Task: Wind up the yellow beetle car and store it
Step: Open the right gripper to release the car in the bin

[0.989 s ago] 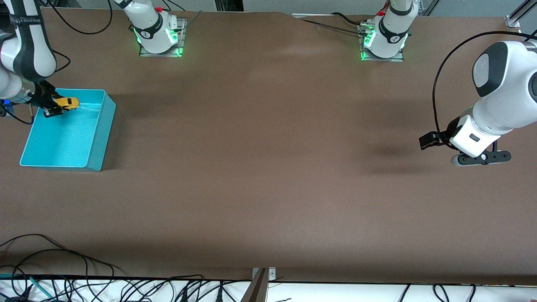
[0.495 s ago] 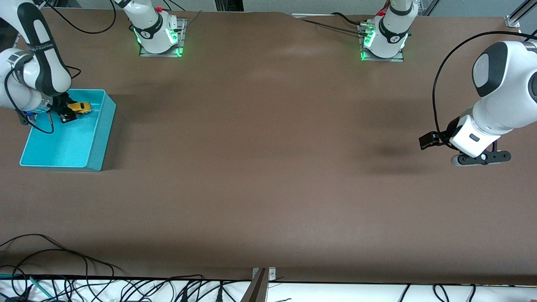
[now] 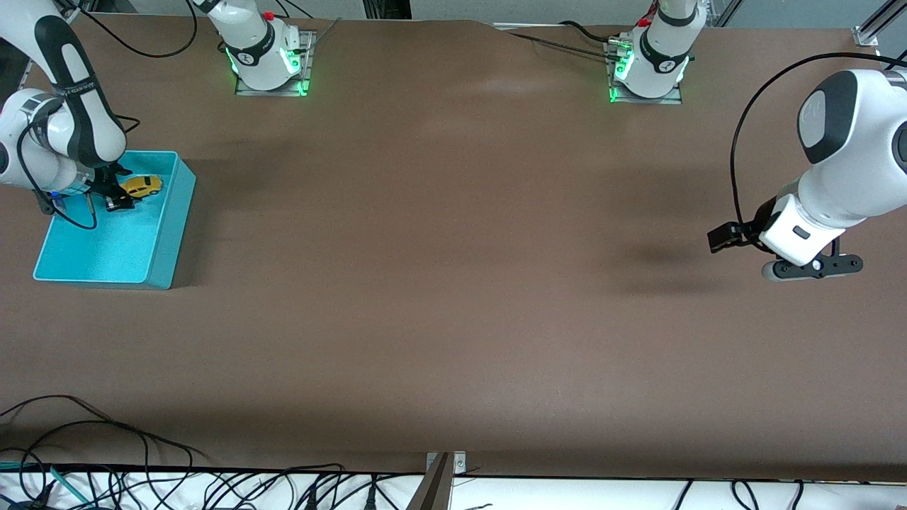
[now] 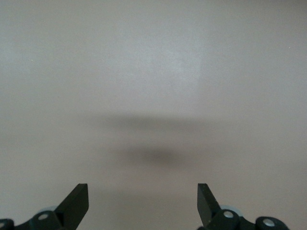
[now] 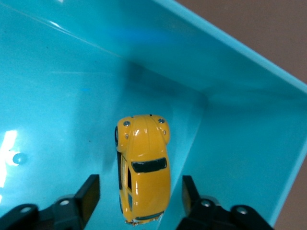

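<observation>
The yellow beetle car (image 3: 144, 186) lies inside the turquoise bin (image 3: 173, 227), close to a corner of its wall. In the right wrist view the car (image 5: 144, 167) sits between the fingers of my right gripper (image 5: 141, 191), which is open, with a gap of bin floor on each side. In the front view the right gripper (image 3: 117, 200) is down inside the bin right beside the car. My left gripper (image 3: 815, 268) waits open over bare table at the left arm's end, and nothing sits between its fingers (image 4: 76, 203).
The bin stands at the right arm's end of the brown table (image 3: 453, 283). Its wall (image 5: 249, 120) rises close to the car and the right gripper. Cables (image 3: 106, 439) lie along the table edge nearest the front camera.
The right gripper carried the car lower and deeper into the bin toward its corner, then opened and let go of it. The left arm has not moved.
</observation>
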Action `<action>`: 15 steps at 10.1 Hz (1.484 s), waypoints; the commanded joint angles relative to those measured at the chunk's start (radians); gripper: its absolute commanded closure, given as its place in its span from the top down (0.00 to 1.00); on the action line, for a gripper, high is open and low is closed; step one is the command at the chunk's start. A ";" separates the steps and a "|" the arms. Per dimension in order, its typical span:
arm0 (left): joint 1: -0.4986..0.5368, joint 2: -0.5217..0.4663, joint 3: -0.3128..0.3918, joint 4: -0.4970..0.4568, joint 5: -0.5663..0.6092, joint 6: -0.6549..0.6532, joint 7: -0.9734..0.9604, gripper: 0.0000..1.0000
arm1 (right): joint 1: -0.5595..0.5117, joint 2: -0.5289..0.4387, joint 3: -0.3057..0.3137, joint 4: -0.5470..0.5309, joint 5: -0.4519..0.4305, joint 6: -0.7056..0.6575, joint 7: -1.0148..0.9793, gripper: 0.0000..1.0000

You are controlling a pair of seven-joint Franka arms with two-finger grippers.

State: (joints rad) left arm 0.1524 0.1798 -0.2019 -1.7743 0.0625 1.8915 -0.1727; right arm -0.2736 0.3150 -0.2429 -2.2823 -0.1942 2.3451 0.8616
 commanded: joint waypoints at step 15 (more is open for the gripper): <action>0.006 -0.002 -0.004 0.003 -0.021 -0.012 0.025 1.00 | -0.001 -0.323 0.216 0.211 0.021 -0.408 -0.001 1.00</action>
State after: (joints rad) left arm 0.1524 0.1805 -0.2020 -1.7747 0.0622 1.8915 -0.1727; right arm -0.2725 -0.0099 -0.0927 -2.1059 -0.1868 1.9694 0.8584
